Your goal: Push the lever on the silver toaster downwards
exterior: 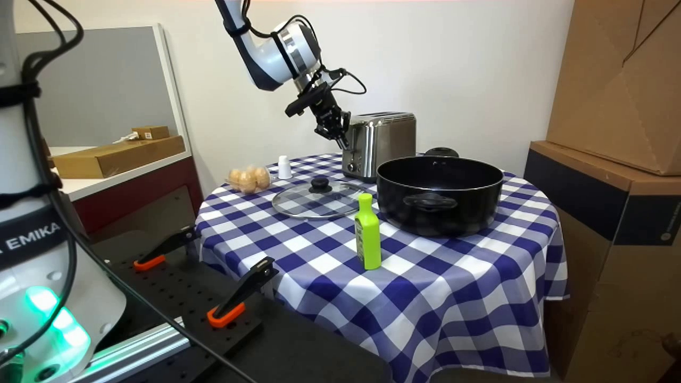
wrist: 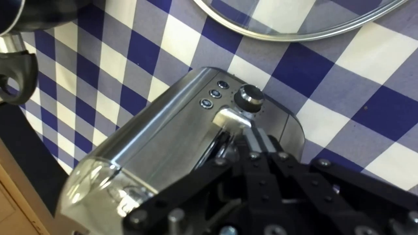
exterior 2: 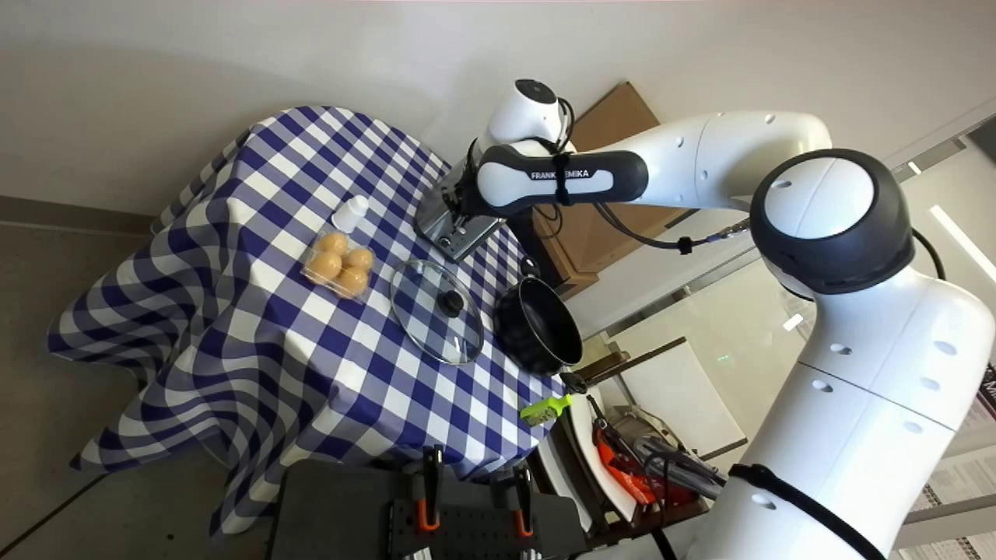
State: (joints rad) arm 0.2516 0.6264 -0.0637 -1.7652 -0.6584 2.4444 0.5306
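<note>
The silver toaster (exterior: 393, 139) stands upright at the back of the table, and also shows in an exterior view (exterior 2: 437, 208) and the wrist view (wrist: 169, 143). Its shiny lever (wrist: 230, 118) sits near the low end of the slot, just above the black knob (wrist: 249, 98). My gripper (wrist: 258, 130) is shut with nothing between its fingers. Its tips are at the right end of the lever in the wrist view; I cannot tell whether they touch it. In the exterior views the gripper (exterior: 344, 142) is at the toaster's lever face, and the lever itself is hard to make out.
A black pot (exterior: 441, 197) stands beside the toaster. A glass lid (exterior: 322, 199) lies before it. Eggs in a clear pack (exterior 2: 338, 264), a white shaker (exterior 2: 350, 213) and a green bottle (exterior: 368, 234) are on the checked cloth. Cardboard boxes (exterior: 612, 85) stand beyond the table.
</note>
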